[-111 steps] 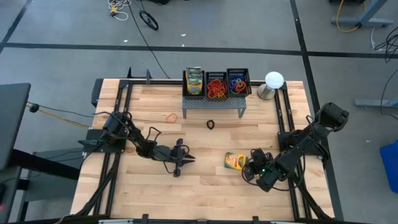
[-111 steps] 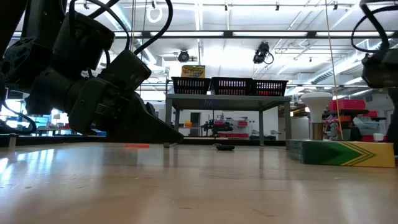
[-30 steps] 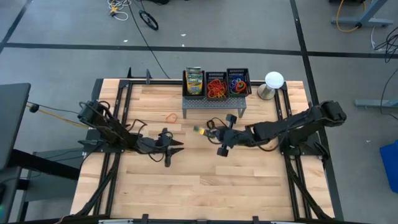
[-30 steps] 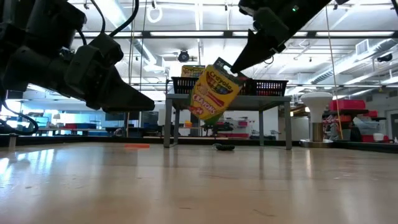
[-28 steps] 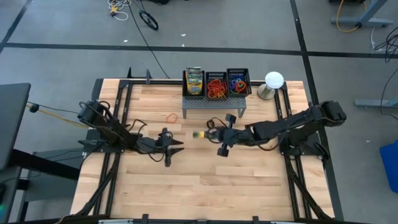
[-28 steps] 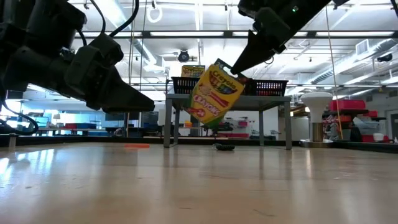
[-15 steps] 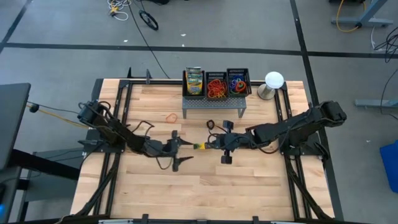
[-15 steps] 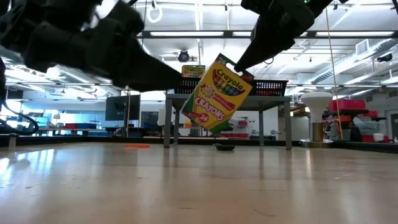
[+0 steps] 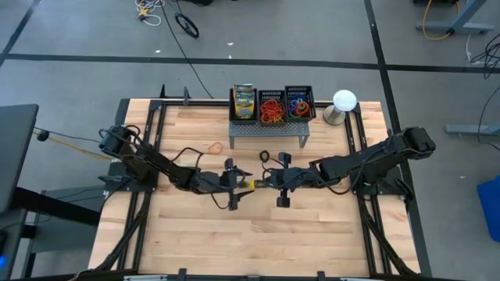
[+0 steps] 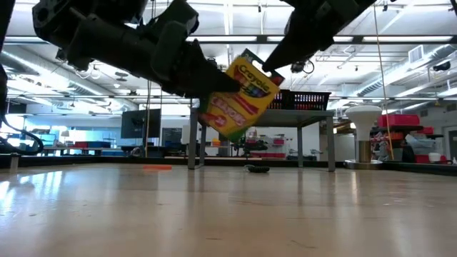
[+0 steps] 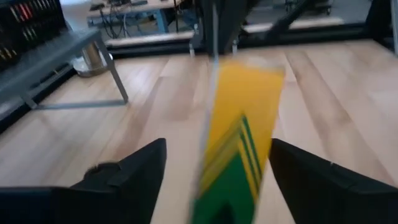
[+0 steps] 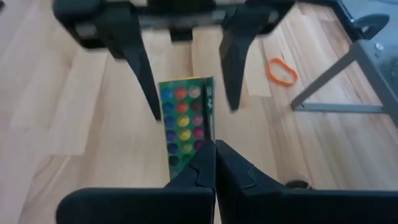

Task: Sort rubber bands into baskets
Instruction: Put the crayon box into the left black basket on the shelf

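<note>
The right gripper (image 9: 259,180) is clamped on the top edge of a Crayola crayon box (image 10: 239,94), which hangs tilted in mid-air above the wooden table (image 9: 312,242). The left gripper (image 9: 248,184) faces it with its 2 fingers (image 12: 138,68) spread wide, 1 on each side of the box; contact is not visible. Both arms slant down toward the table centre, well above the table, tips meeting.

An orange rubber band (image 9: 214,146) lies on the table beyond the left gripper, toward the stand. A black rubber band (image 9: 264,156) lies just beyond the right gripper, near the stand's front legs. Well past both grippers, 3 black mesh baskets (image 9: 272,105) sit side by side on the grey metal stand (image 9: 266,130): 1 holds crayon boxes, 1 orange bands, 1 mixed-colour bands. A white lamp (image 9: 344,101) stands beside the stand.
</note>
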Controlling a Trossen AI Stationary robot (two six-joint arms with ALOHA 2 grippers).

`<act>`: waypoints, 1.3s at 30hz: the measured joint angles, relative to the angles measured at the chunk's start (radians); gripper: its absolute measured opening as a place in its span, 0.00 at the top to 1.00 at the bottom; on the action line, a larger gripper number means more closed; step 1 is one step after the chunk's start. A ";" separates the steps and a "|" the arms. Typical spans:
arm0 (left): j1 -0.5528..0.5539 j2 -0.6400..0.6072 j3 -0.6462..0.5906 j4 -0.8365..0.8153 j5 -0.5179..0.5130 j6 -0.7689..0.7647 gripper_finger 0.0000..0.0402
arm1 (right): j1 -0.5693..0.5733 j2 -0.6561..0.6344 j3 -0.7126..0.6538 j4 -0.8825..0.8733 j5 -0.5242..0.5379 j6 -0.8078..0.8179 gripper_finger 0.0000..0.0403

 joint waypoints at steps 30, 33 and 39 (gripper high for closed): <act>-0.009 -0.017 -0.349 0.773 0.130 0.079 0.69 | -0.016 -0.071 0.027 0.224 -0.027 -0.042 0.41; 0.000 -0.025 -0.337 0.776 0.166 0.084 0.70 | -0.032 -0.043 0.026 0.324 -0.103 -0.090 0.34; 0.027 -0.028 -0.308 0.775 0.190 0.102 0.70 | -0.064 0.011 0.026 0.424 -0.143 -0.152 0.32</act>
